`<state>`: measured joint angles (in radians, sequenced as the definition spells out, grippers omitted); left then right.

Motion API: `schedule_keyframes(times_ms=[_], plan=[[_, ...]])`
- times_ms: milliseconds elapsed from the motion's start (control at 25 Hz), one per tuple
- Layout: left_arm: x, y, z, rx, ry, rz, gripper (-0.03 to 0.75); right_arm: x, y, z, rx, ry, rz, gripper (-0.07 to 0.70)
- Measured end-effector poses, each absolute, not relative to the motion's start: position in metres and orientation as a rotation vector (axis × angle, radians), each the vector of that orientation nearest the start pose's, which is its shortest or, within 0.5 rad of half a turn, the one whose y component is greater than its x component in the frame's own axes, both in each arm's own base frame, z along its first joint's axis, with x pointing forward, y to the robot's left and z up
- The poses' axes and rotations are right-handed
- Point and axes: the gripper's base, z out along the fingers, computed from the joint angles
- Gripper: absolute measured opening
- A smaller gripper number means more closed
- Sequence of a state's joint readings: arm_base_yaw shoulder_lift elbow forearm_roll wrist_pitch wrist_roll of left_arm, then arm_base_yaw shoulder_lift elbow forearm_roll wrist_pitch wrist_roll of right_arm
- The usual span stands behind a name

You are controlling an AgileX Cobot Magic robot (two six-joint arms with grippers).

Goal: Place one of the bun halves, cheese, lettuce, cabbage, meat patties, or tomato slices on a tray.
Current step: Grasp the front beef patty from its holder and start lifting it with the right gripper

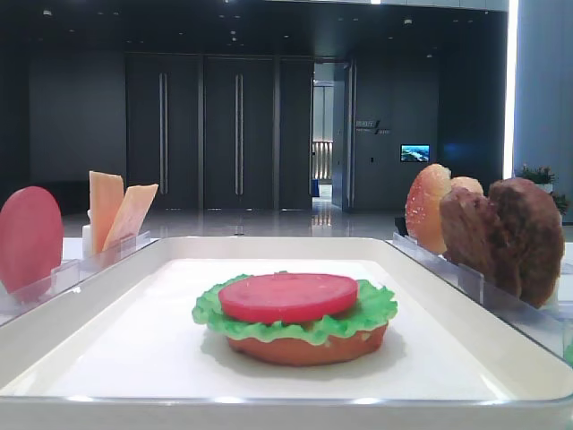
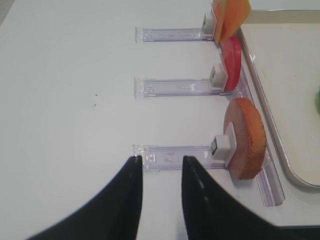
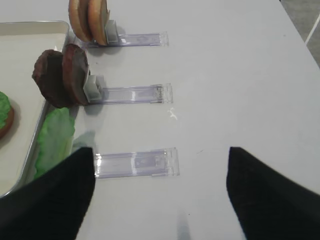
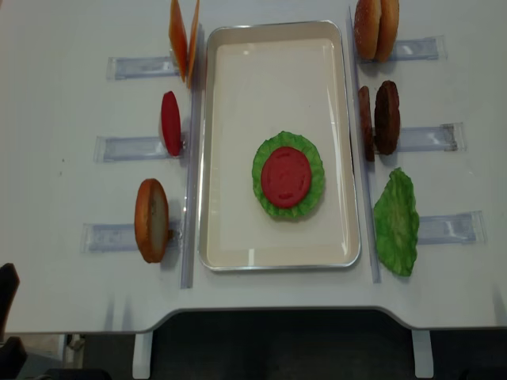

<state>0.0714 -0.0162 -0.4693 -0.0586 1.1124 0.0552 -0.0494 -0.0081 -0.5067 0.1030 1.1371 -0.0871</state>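
1. Your right claw (image 3: 157, 192) stands wide, empty, its two black fingers (image 3: 50, 200) well apart above the counter (image 3: 240, 75). It hovers over the near clear rack (image 3: 136, 163) on the right side.
2. Your left claw (image 2: 160, 195) is parted more narrowly and holds nothing. Its tips sit above the outer end of a clear rack (image 2: 175, 156) on the left side.
3. That left rack carries a bun half (image 2: 245, 137) on edge, just beside the tray rim.
4. Further along your left side: one tomato slice (image 4: 170, 123) upright in the middle rack, cheese (image 4: 184, 36) upright in the far rack.
5. On your right side: a loose lettuce leaf (image 4: 396, 222) leans at the inner end of the near rack, beside the tray. Two meat patties (image 4: 379, 117) stand in the middle rack, two bun halves (image 4: 375, 28) in the far one.
6. The tray (image 4: 238, 95) lies on the counter between the two rows. On it sits a stack: bun bottom (image 1: 304, 348), lettuce (image 1: 367, 313), then a tomato slice (image 1: 288, 296) on top.
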Motion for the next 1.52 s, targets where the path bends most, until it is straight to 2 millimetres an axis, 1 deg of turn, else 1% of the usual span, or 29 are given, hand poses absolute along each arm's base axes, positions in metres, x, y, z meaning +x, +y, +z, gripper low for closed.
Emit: schedule_keyframes(times_ms=[320, 440, 720, 840, 1000, 1200, 1320, 1520], plan=[[-0.006, -0.005, 0.265, -0.013, 2.109, 0.005, 0.211, -0.010, 0.009, 0.274, -0.050, 2.098, 0.044, 0.521], [-0.006, -0.005, 0.265, -0.013, 2.109, 0.005, 0.211, -0.004, 0.009, 0.276, -0.048, 2.133, 0.047, 0.521], [-0.006, -0.005, 0.265, -0.013, 2.109, 0.005, 0.211, 0.039, 0.007, 0.281, -0.052, 2.362, 0.065, 0.521], [-0.006, -0.005, 0.265, -0.013, 2.109, 0.005, 0.211, 0.058, 0.006, 0.286, -0.058, 2.447, 0.072, 0.521], [-0.006, -0.005, 0.265, -0.013, 2.109, 0.005, 0.211, 0.083, 0.006, 0.299, -0.058, 2.532, 0.096, 0.521], [-0.006, -0.005, 0.265, -0.013, 2.109, 0.005, 0.210, 0.120, 0.004, 0.322, -0.057, 2.590, 0.105, 0.521], [-0.006, -0.005, 0.265, -0.013, 2.109, 0.005, 0.210, 0.147, 0.003, 0.330, -0.056, 2.662, 0.115, 0.521], [-0.006, -0.005, 0.265, -0.013, 2.109, 0.005, 0.210, 0.180, 0.002, 0.343, -0.060, 2.710, 0.122, 0.521]])
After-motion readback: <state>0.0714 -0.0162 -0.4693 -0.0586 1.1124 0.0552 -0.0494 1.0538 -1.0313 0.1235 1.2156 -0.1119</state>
